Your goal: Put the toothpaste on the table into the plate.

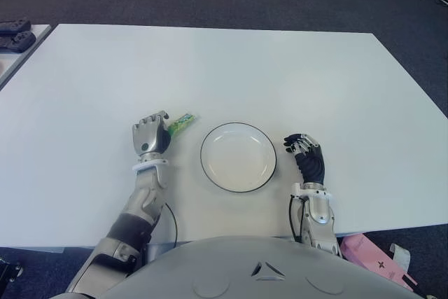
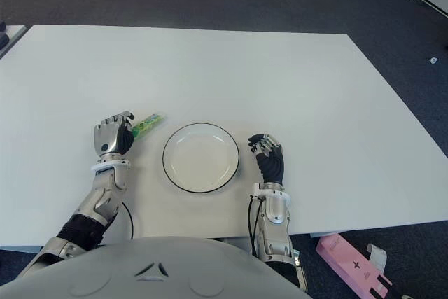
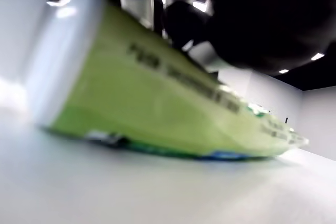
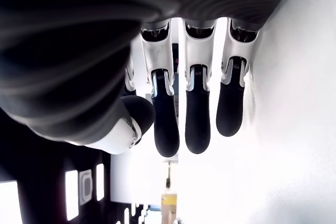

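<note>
left hand [image 1: 150, 135], just left of the plate [image 1: 238, 157], fingers curled around the green toothpaste [image 1: 182, 123], which lies on the white table [image 1: 231, 68] beside the plate's upper-left rim. right hand [image 1: 306, 153], just right of the plate, fingers loosely extended, holding nothing.

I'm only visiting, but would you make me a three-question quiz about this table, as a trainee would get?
1. True or false: the toothpaste already lies in the plate.
2. Which hand is at the toothpaste?
A. left hand
B. right hand
3. Fill in: the plate shows between the two ____.

Key:
1. False; the tube is left of the plate, at the left hand's fingers.
2. A.
3. hands; the right one holds nothing.
</note>
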Controlling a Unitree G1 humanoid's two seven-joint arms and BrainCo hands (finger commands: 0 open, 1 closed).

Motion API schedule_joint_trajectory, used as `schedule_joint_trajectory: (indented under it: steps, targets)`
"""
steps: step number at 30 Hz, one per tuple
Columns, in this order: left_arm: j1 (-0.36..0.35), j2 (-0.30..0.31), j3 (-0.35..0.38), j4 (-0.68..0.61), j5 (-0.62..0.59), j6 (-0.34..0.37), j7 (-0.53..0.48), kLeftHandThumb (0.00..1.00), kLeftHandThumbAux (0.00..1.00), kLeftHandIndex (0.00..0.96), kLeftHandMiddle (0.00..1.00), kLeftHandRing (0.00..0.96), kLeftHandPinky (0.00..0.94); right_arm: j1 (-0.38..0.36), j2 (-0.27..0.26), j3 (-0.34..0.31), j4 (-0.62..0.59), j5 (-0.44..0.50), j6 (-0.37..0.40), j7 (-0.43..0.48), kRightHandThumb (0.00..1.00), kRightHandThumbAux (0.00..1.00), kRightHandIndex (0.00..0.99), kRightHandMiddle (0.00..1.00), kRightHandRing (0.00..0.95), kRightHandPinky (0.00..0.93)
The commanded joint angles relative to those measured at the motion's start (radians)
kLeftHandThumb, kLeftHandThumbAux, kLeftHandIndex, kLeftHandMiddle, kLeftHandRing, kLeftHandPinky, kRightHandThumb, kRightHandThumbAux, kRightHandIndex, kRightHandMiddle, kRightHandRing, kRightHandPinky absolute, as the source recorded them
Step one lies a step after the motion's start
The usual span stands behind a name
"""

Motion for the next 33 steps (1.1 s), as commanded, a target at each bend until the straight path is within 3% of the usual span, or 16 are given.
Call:
schedule_joint_trajectory:
  steps: [1, 8, 12, 16, 18, 21, 25, 33]
  targets:
    - [0.079, 0.016, -0.013, 0.034, -0.050, 0.022, -0.112, 0.949, 0.648, 0.391, 0.514, 0.528, 0.756, -0.002, 0.006, 0.001, 0.008, -0.001, 0.033, -0.005, 0.706, 0.726, 0.427, 0.478, 0.459, 0.457]
    - [0.105, 0.059, 0.015, -0.115, -0.102, 0.060, -0.296, 0.945, 0.645, 0.398, 0.517, 0.518, 0.606, -0.003, 0.004, 0.002, 0.011, -0.006, 0.026, -0.007, 0.706, 0.726, 0.427, 0.476, 0.453, 0.448]
    - [0.118, 0.078, 0.028, -0.188, -0.107, 0.089, -0.363, 0.855, 0.664, 0.397, 0.492, 0.488, 0.472, -0.003, 0.005, 0.003, 0.010, -0.006, 0.025, -0.007, 0.706, 0.726, 0.427, 0.478, 0.454, 0.452]
    - [0.118, 0.106, 0.042, -0.269, -0.095, 0.144, -0.456, 0.742, 0.685, 0.418, 0.496, 0.462, 0.442, -0.003, 0.005, 0.003, 0.011, -0.004, 0.026, -0.007, 0.706, 0.726, 0.427, 0.480, 0.457, 0.455]
    - [0.107, 0.131, 0.047, -0.303, -0.084, 0.178, -0.519, 0.405, 0.536, 0.391, 0.456, 0.429, 0.419, -0.003, 0.006, 0.003, 0.011, -0.003, 0.027, -0.007, 0.706, 0.726, 0.427, 0.480, 0.457, 0.453]
    - [0.098, 0.153, 0.055, -0.336, -0.079, 0.211, -0.580, 0.182, 0.450, 0.358, 0.413, 0.398, 0.407, -0.004, 0.008, 0.002, 0.013, -0.001, 0.025, -0.008, 0.706, 0.726, 0.427, 0.481, 0.458, 0.453]
    - [0.092, 0.171, 0.068, -0.382, -0.079, 0.253, -0.639, 0.051, 0.402, 0.267, 0.368, 0.367, 0.398, -0.007, 0.008, 0.001, 0.017, 0.004, 0.015, -0.005, 0.706, 0.726, 0.427, 0.482, 0.463, 0.465]
    - [0.094, 0.182, 0.073, -0.453, -0.065, 0.306, -0.699, 0.002, 0.393, 0.161, 0.280, 0.314, 0.375, -0.011, 0.003, -0.001, 0.025, 0.013, 0.008, 0.007, 0.706, 0.725, 0.427, 0.484, 0.468, 0.466]
